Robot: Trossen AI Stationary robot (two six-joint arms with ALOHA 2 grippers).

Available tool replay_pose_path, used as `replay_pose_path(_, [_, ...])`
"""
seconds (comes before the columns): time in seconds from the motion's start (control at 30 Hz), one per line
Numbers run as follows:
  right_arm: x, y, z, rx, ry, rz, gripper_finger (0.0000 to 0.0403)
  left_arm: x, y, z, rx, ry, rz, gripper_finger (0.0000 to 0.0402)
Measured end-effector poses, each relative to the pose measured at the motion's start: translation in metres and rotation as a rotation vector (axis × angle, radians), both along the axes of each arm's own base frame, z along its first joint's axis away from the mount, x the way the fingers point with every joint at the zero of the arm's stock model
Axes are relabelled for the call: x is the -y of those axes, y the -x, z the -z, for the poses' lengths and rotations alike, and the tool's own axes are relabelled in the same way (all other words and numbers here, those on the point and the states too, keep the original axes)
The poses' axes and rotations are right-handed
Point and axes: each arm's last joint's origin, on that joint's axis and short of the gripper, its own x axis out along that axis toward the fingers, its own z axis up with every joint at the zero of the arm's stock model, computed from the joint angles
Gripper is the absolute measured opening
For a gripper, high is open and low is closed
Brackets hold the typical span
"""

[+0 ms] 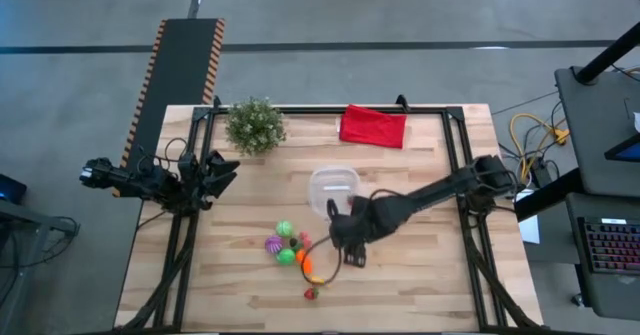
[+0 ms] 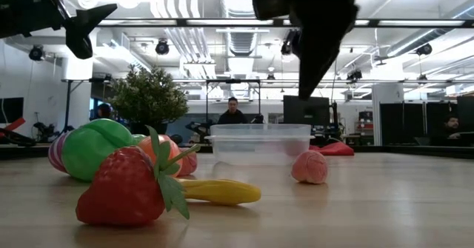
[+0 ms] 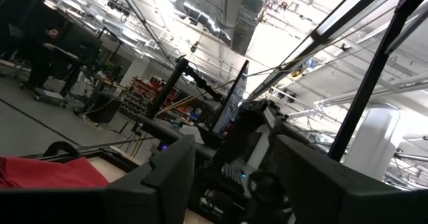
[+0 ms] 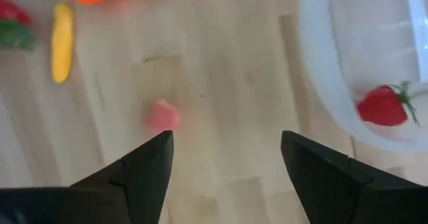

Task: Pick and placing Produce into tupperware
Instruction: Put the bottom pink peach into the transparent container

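The clear tupperware [image 1: 333, 190] stands mid-table; a red strawberry [image 4: 382, 105] lies inside it. Loose produce lies on the wood near it: green and purple pieces [image 1: 282, 241], an orange one [image 1: 305, 262], a second strawberry [image 2: 126, 189], a yellow piece [image 2: 218, 191] and a small pink piece [image 4: 164, 115]. My right gripper [image 4: 227, 157] hangs open above the bare wood between the tupperware and the pink piece, pointing steeply down, with nothing between its fingers. My left gripper [image 3: 234, 184] waits open at the table's left edge, raised and holding nothing.
A bushy potted plant [image 1: 255, 125] and a folded red cloth [image 1: 373, 126] sit at the far edge. A black frame [image 1: 455, 145] borders the table. Bare wood lies toward the near right. People [image 2: 232, 111] show in the room beyond.
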Motion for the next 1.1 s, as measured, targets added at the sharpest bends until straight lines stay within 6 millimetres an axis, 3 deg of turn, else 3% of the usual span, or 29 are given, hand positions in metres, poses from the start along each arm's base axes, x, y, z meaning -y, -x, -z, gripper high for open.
replay_pose_path(0.57, [-0.051,-0.010,0.050,-0.035,-0.014,-0.035,0.0270,0.000,0.000,0.001,-0.006,-0.002,0.000,0.0192])
replay_pose_path(0.83, [-0.054,-0.016,0.071,-0.043,-0.004,0.028,0.0270,0.000,-0.001,0.002,-0.022,-0.006,0.000,0.0192])
replay_pose_path(1.1, [-0.055,-0.019,0.077,-0.029,-0.003,0.078,0.0253,0.000,-0.001,0.002,-0.026,-0.007,0.001,0.0192])
